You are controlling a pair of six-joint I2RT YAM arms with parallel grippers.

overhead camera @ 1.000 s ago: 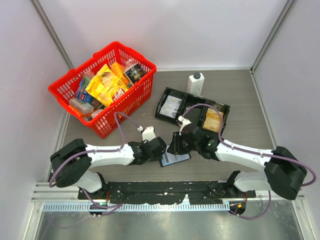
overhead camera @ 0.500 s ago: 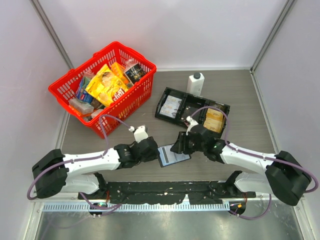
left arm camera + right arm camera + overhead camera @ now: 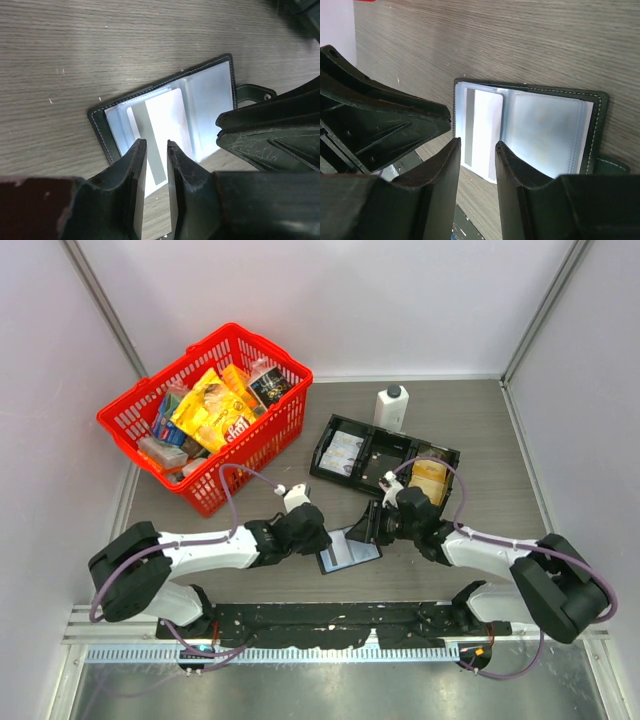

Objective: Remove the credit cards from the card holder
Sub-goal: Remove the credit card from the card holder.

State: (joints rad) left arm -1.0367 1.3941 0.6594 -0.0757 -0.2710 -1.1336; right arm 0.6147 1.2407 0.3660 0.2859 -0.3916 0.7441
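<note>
The black card holder [image 3: 352, 548] lies open on the table between my two grippers, its light blue inner faces up. It also shows in the left wrist view [image 3: 207, 107] and the right wrist view [image 3: 547, 125]. A pale credit card [image 3: 167, 112] with a grey stripe sits inside one pocket, within the holder's edges, as the right wrist view [image 3: 487, 127] also shows. My left gripper [image 3: 318, 537] hovers just over that card, its jaws [image 3: 155, 145] slightly apart and empty. My right gripper [image 3: 373, 527] is open and empty [image 3: 477, 142] over the same card.
A long black tray [image 3: 330, 455] with cards and a golden-yellow item [image 3: 427, 480] lies behind the holder. A white bottle [image 3: 390, 406] stands behind the tray. A red basket [image 3: 290, 410] full of packets sits at the back left. Walls close in on three sides.
My left gripper drew back to the left, then came back to the holder's left edge. My right gripper moved a little right. The holder now lies open and flat.
</note>
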